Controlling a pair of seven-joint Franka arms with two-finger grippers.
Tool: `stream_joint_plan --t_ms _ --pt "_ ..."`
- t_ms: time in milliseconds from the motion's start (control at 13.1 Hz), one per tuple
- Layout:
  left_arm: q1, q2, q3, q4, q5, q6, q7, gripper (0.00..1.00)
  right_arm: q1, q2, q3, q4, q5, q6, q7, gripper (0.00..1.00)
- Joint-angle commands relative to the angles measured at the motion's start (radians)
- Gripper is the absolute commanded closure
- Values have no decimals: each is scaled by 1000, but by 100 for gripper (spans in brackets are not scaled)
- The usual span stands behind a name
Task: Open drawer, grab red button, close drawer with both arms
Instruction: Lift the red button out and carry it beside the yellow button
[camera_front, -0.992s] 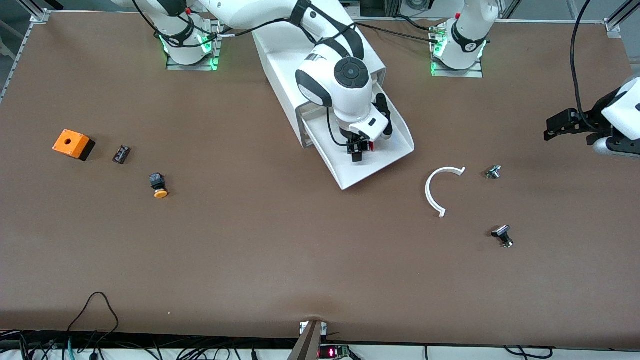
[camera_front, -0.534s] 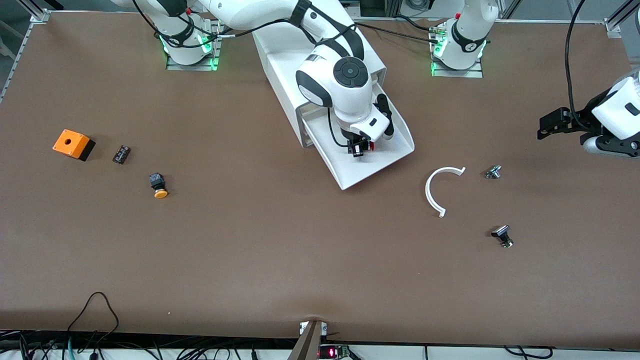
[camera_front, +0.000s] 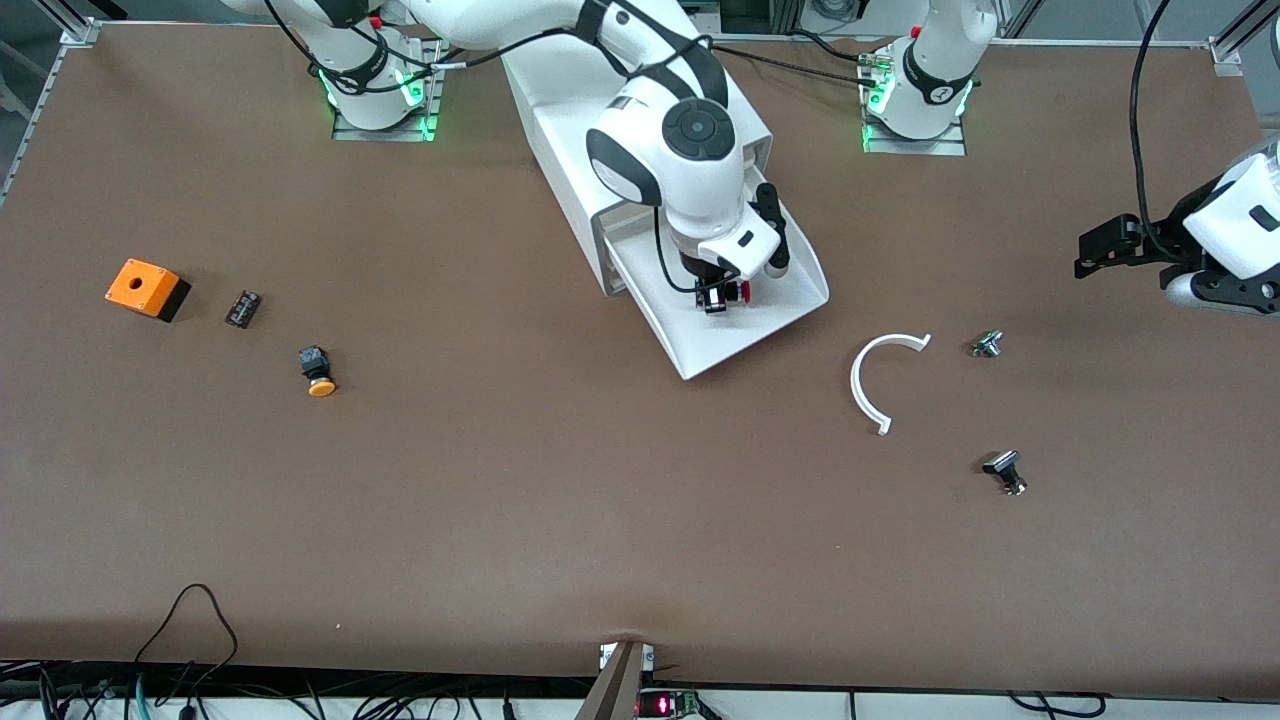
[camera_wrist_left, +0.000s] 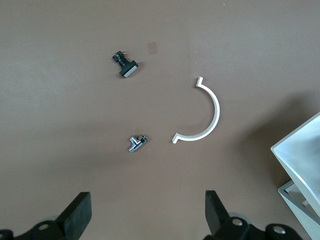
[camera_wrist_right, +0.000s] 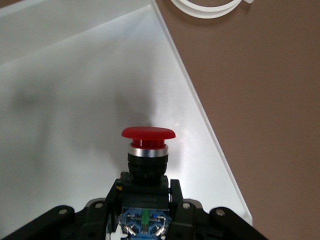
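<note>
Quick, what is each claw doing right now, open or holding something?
Left gripper: open, holding nothing, up over the table at the left arm's end.
Right gripper: shut on the red button, over the open drawer.

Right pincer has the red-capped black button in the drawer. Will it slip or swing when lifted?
Probably stays put: the right pincer clamps the red-capped black push button by its blocky body. It looks rigid and light. The wide cap could snag the white drawer wall.

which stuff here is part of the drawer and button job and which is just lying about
Job: drawer, pulled out; red button, gripped in the shut right end effector over the drawer; open left end effector, waiting.

Lying about: orange box, orange-yellow button, white arc, small metal fitting.
</note>
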Motion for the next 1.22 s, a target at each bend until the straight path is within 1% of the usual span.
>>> stream_joint_plan --t_ms 0,229,458,610,763,992,1144 --pt "-1 2 -3 21 -3 -21 -10 0 -12 -87 -60 -7 18 -63 20 82" --pt "-2 2 -4 20 -3 -23 -10 0 -35 -121 -95 -12 16 -59 110 81" --pt "-1 2 -3 20 -3 -23 -10 0 -47 -124 -129 -32 16 -49 315 81" --pt "-1 2 -3 20 -3 -23 -10 0 -64 -127 -145 -94 18 1 458 81" --pt "-1 2 -3 20 -3 -23 -10 0 -87 -128 -146 -127 18 15 506 81" --pt "-2 2 -4 21 -2 -23 -10 0 -148 -147 -148 -193 18 9 569 81" --pt "-2 4 -35 21 4 -21 -10 0 -211 -191 -148 -275 31 9 613 81"
